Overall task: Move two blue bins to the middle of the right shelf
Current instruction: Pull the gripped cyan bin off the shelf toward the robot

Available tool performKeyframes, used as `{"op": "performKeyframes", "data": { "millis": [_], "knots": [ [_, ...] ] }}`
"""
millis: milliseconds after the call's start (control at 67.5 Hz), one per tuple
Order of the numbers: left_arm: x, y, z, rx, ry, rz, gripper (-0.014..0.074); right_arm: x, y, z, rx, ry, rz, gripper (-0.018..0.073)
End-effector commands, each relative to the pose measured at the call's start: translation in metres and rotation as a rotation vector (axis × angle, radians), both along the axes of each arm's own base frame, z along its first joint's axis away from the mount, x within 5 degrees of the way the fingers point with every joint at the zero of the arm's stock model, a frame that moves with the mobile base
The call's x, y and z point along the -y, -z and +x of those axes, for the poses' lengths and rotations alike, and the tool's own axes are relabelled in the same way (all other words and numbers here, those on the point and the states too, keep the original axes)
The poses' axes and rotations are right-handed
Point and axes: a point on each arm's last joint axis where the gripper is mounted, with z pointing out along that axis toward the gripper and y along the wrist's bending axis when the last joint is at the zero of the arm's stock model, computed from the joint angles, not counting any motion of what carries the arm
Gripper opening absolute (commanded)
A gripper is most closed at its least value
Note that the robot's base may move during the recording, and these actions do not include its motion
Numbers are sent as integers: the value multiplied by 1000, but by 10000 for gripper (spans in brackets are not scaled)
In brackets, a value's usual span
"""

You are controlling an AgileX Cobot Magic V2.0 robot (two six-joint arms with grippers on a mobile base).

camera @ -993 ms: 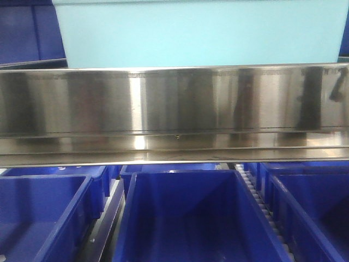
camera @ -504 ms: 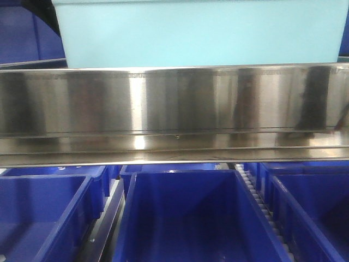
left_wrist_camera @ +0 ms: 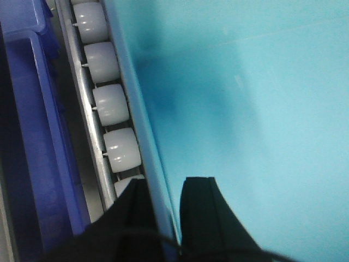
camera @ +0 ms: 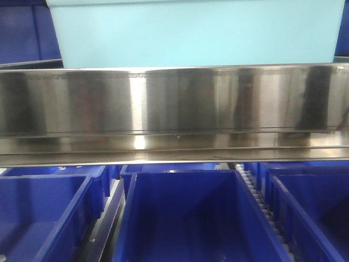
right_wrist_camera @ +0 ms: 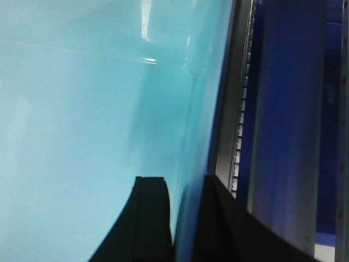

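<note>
Shelving fills the front view, and much of it is cut off. A large pale light-blue plastic bin (camera: 196, 33) with smooth walls stands at the top, along the front edge of a brushed stainless-steel shelf (camera: 174, 103). The shelf's tall front lip hides the bin's base, so I cannot tell whether it rests on the shelf or hangs just above it. Most of its rim is cut off by the top of the frame. Only one such bin shows, and I cannot tell whether a second is nested inside it. Under the shelf, three open dark blue plastic bins (camera: 185, 218) sit side by side. Only bare blue inner walls show, and their near ends are cut off.

My left gripper (left_wrist_camera: 166, 185) is clamped on the pale bin's left wall, with one black finger (left_wrist_camera: 204, 218) inside and the other outside. The bases of both fingers run out of frame. Just outside the wall, a row of white plastic rollers (left_wrist_camera: 112, 103) runs along the shelf's side.

My right gripper (right_wrist_camera: 180, 183) pinches the bin's right wall the same way, one finger on each side. Beside it runs a grey metal rail (right_wrist_camera: 240, 109), with blurred dark blue plastic beyond.

In both wrist views the pale bin's inside shows only as a smooth cyan surface.
</note>
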Motion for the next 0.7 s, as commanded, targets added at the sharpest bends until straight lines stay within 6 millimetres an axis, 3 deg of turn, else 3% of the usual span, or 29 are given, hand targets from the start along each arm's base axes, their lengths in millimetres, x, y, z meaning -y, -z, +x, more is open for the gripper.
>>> {"op": "performKeyframes", "data": {
  "millis": [0, 133, 519, 682],
  "knots": [
    [1, -5, -3, -3, 12, -10, -111, 3, -3, -3, -5, -16, -32, -153],
    [-2, -15, -9, 10, 13, -19, -111, 5, -16, -11, 28, -16, -24, -153],
    [-29, -111, -64, 308, 1, -170, -111, 17, -112, -60, 349, -5, 54, -153],
    [-38, -136, -82, 402, -2, -217, -111, 21, -148, -78, 466, -3, 82, -153]
  ]
}}
